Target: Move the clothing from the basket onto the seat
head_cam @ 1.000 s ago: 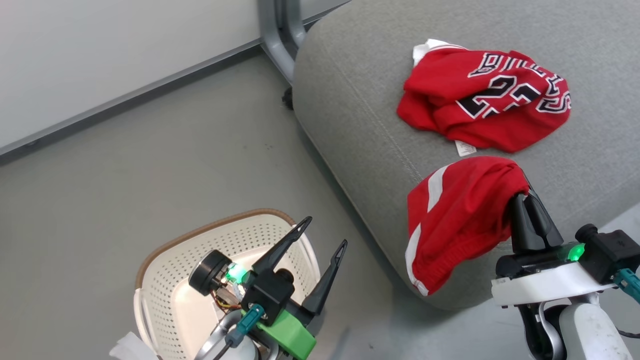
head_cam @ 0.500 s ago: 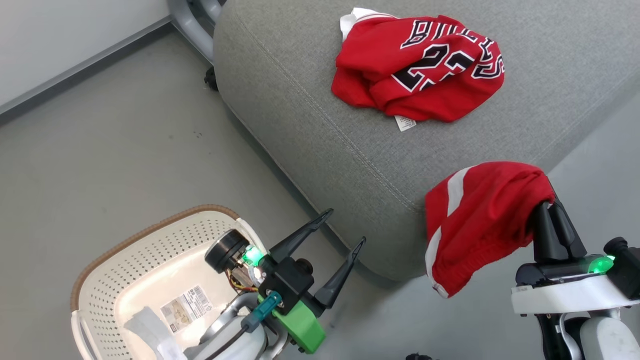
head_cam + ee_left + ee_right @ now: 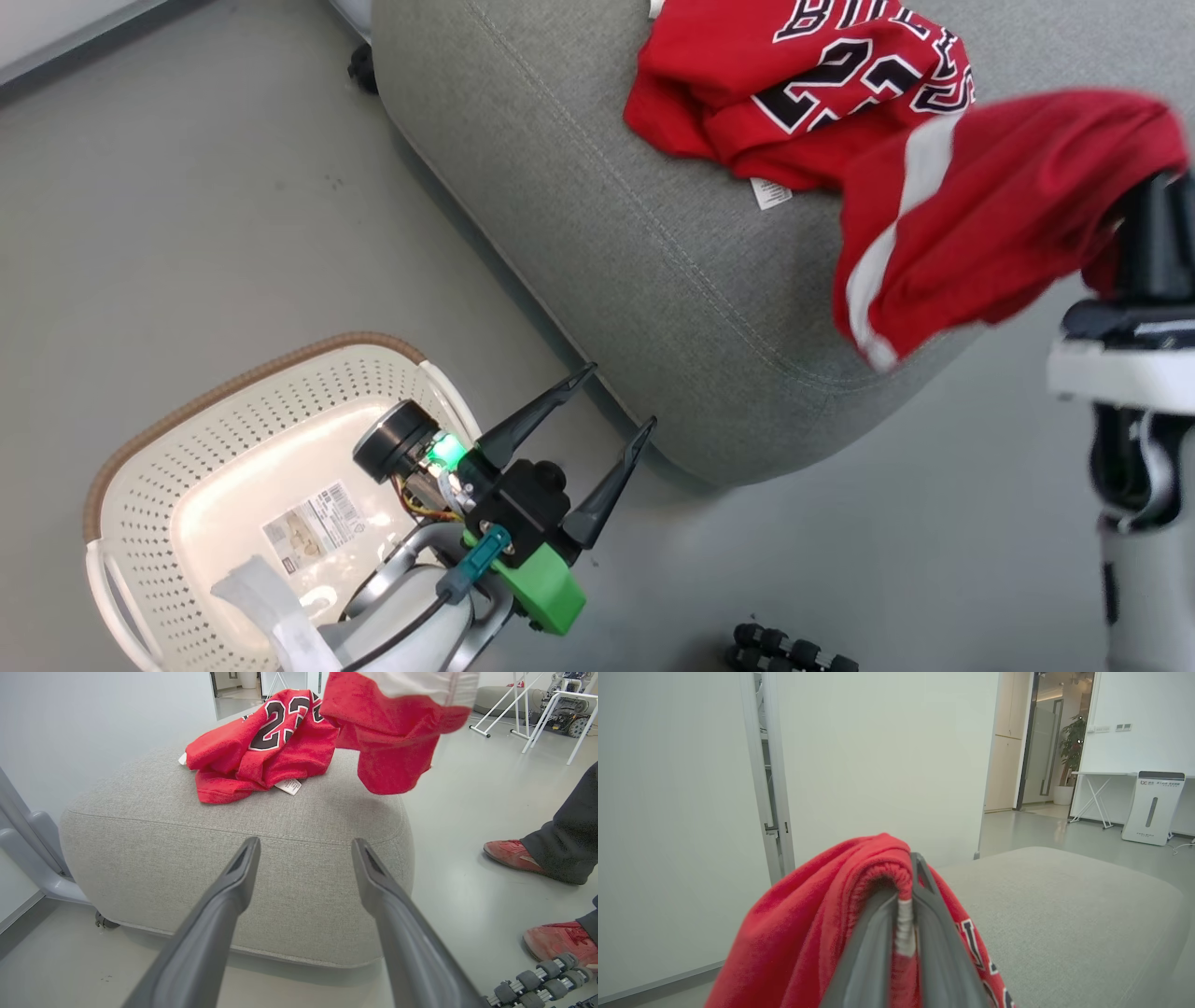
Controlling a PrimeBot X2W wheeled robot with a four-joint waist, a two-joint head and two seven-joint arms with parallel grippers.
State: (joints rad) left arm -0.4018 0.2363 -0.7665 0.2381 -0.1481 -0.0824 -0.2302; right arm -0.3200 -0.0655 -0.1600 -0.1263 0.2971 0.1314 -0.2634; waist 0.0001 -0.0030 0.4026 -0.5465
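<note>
The red number-23 jersey [image 3: 803, 84] lies crumpled on the light-grey seat [image 3: 597, 187]. My right gripper [image 3: 1158, 187] is shut on the red shorts [image 3: 990, 215], which hang in the air over the seat's near right edge, beside the jersey. In the right wrist view the right gripper [image 3: 906, 891] pinches a white-trimmed fold of the shorts [image 3: 808, 933]. The white basket [image 3: 233, 383] stands on the floor at lower left with only a sticker [image 3: 313, 527] inside. My left gripper [image 3: 616, 399] hovers open beside the basket, its fingers [image 3: 233, 882] pointing at the seat [image 3: 233, 858].
A person's red shoes [image 3: 509, 854] stand on the floor to the right of the seat. A black ribbed object [image 3: 784, 649] lies on the floor near the bottom edge. A grey frame leg [image 3: 28, 858] and a wall are behind the seat's left side.
The head camera has shifted. My right gripper has lifted the shorts higher and carried them over the seat's edge towards the jersey. The left gripper stays open by the basket.
</note>
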